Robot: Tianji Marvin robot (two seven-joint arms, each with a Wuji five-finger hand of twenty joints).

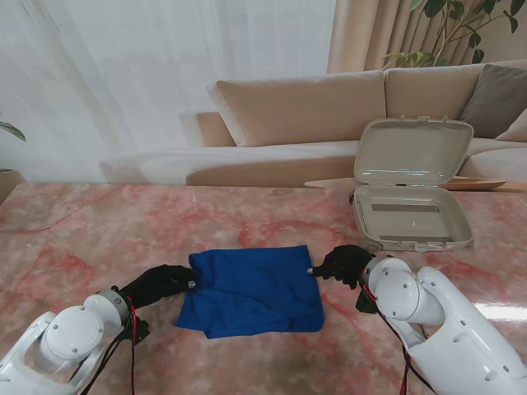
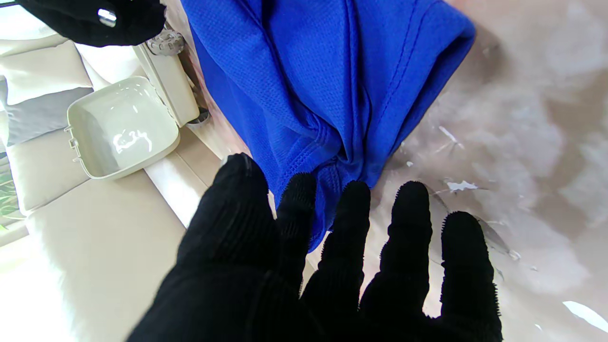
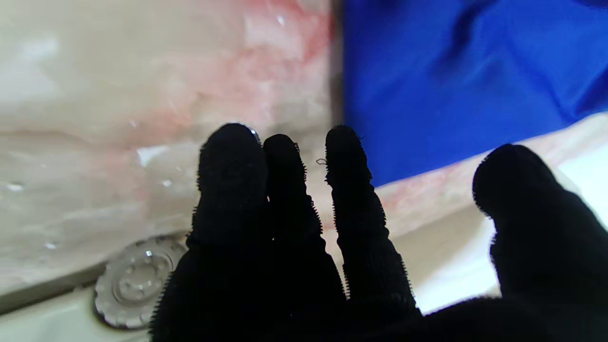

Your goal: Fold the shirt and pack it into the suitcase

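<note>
The blue shirt [image 1: 254, 290] lies folded into a rough rectangle in the middle of the marble table [image 1: 82, 239]. My left hand [image 1: 160, 284], in a black glove, reaches its left edge. Its fingers [image 2: 354, 223] are stretched out and spread, their tips resting on a bunched fold of the shirt [image 2: 323, 85] without clasping it. My right hand [image 1: 344, 265] sits at the shirt's right edge with fingers [image 3: 351, 190] apart and nothing held, the shirt [image 3: 451, 80] lying just beyond them. The beige suitcase [image 1: 412, 216] stands open at the far right, its lid [image 1: 414, 152] upright.
A beige sofa [image 1: 313, 107] runs behind the table, with a grey cushion [image 1: 498, 99] and a plant [image 1: 449, 25] at the far right. The suitcase [image 2: 121, 128] and my right hand [image 2: 95, 19] also show in the left wrist view.
</note>
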